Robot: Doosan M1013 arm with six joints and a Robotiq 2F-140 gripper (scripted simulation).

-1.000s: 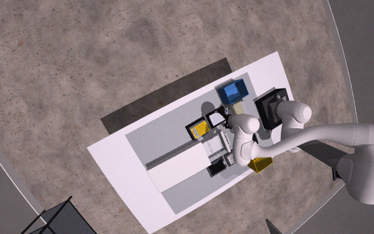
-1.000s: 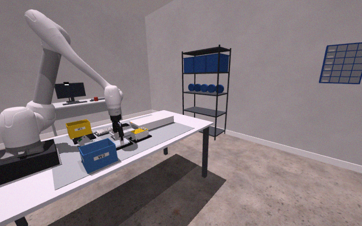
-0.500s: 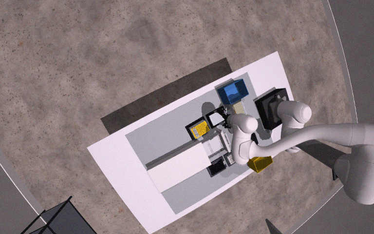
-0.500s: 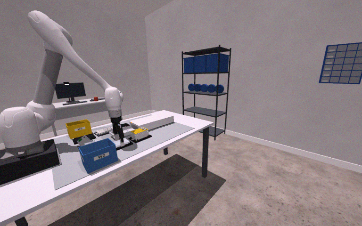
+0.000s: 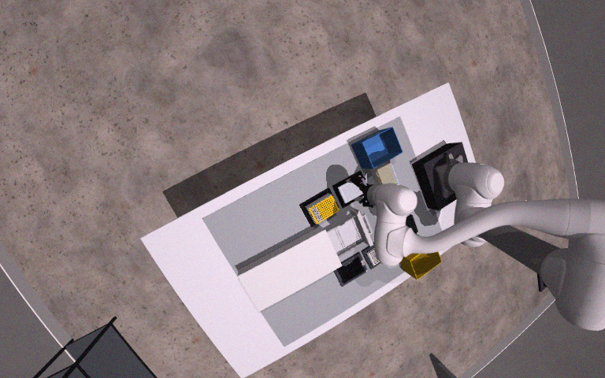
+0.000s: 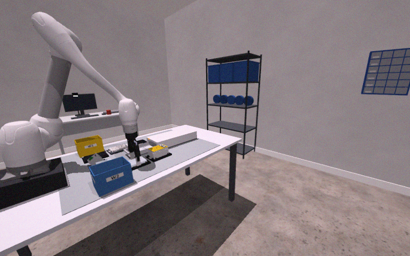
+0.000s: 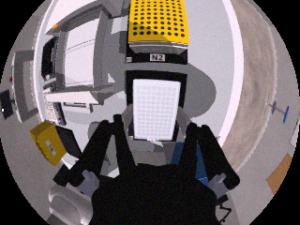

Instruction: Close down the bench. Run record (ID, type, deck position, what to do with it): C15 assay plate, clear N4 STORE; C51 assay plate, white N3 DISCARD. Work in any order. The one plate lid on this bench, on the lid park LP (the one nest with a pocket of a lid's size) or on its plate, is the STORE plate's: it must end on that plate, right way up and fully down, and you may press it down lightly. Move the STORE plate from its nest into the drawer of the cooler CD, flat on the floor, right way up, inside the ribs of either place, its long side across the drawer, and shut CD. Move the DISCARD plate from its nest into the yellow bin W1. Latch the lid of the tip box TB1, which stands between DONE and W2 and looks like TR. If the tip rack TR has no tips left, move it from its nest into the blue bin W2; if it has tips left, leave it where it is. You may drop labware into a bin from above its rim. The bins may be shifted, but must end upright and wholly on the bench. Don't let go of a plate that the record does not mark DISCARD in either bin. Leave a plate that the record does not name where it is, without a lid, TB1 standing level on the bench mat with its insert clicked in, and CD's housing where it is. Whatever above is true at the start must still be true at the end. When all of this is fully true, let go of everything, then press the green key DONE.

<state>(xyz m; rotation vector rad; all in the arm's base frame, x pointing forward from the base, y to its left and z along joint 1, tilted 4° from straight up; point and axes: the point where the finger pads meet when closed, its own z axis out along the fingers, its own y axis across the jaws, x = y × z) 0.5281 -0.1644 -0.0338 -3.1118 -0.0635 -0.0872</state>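
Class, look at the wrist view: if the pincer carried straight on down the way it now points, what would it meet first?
Most likely the white rectangular assay plate in its black nest: the open pincer points down with a finger on either side of it. How much of a gap remains cannot be judged from these views.
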